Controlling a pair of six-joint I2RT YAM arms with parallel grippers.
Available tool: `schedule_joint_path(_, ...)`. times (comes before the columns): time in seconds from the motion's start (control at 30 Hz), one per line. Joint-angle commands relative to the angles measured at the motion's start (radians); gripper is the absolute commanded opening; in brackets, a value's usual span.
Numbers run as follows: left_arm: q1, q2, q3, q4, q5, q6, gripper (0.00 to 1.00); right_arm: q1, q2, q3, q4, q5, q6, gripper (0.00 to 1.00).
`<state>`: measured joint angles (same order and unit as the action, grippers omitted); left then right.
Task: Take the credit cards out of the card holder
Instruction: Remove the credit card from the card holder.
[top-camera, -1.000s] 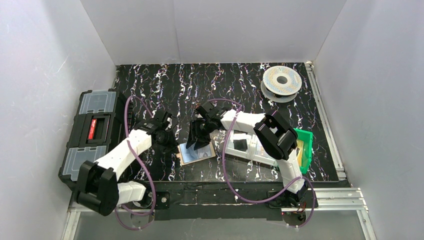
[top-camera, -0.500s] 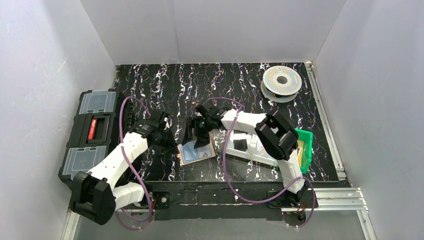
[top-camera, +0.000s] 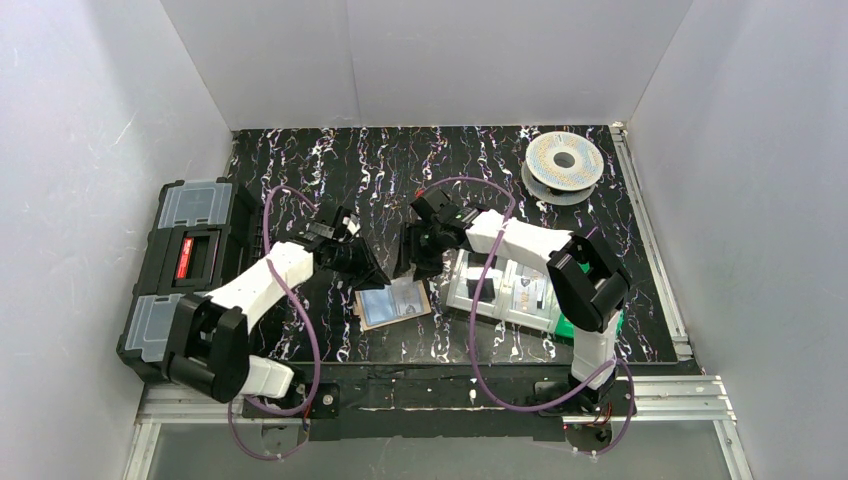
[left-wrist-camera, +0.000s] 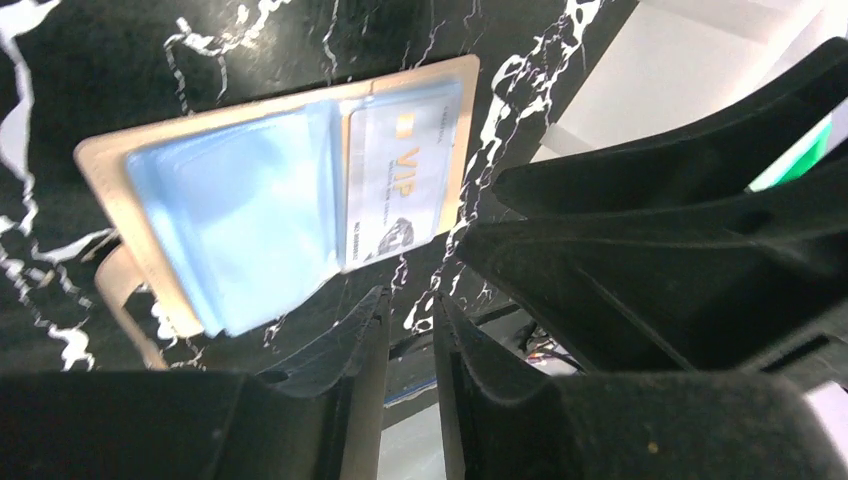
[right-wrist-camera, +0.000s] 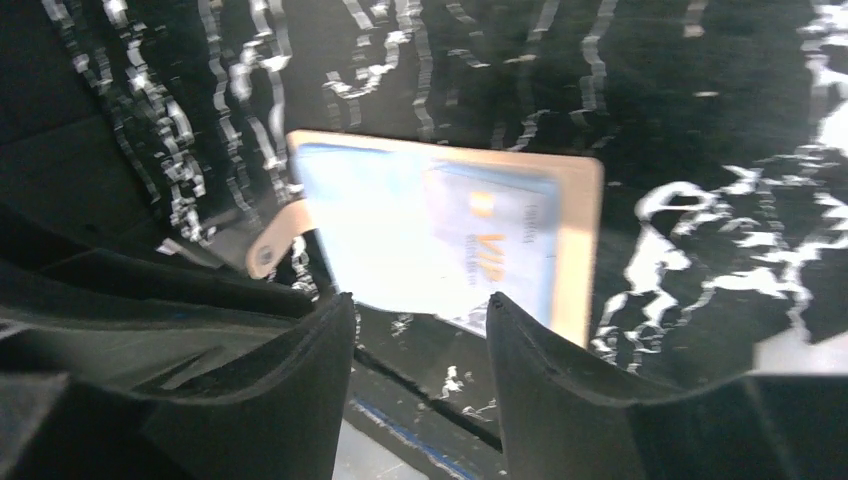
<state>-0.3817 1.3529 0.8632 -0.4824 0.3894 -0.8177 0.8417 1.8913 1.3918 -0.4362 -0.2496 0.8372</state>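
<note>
Left wrist view: the card holder (left-wrist-camera: 95, 175) lies open on the worktop (left-wrist-camera: 200, 40), with the credit cards (left-wrist-camera: 240, 230) overlapping on it and poking past one edge. We judge them light, stiff and slick, so pinch that overhang. Left end effector (left-wrist-camera: 405, 300) is barely parted and empty; right end effector (right-wrist-camera: 418, 305) is spread and empty. Since a second ago, the right one has lifted off the holder and the left one has closed in.

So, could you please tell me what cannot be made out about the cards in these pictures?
- Number of credit cards: left wrist view, they overlap in the card holder.
- Small print on the VIP card: too small there; right wrist view, blurred and washed out by glare.
- Card detail in the top external view: too small.
</note>
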Motion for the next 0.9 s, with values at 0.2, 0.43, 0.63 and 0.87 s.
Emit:
schedule_joint_path(0.2, -0.002, 0.108, -0.054, 0.189, 0.079, -0.039, 0.24, -0.009, 0.015, -0.014, -0.111, 0.109, -0.097, 0.53)
schedule_joint_path(0.43, -0.002, 0.143, -0.102, 0.272, 0.11, -0.046, 0.23, -0.009, 0.036, -0.03, -0.112, 0.117, -0.129, 0.49)
schedule_joint_path(0.63, -0.002, 0.154, -0.112, 0.28, 0.104, -0.033, 0.23, -0.007, 0.051, -0.036, -0.115, 0.117, -0.142, 0.48)
schedule_joint_path(0.87, -0.002, 0.183, -0.127, 0.294, 0.113, -0.023, 0.24, 0.001, 0.082, -0.032, -0.12, 0.107, -0.146, 0.46)
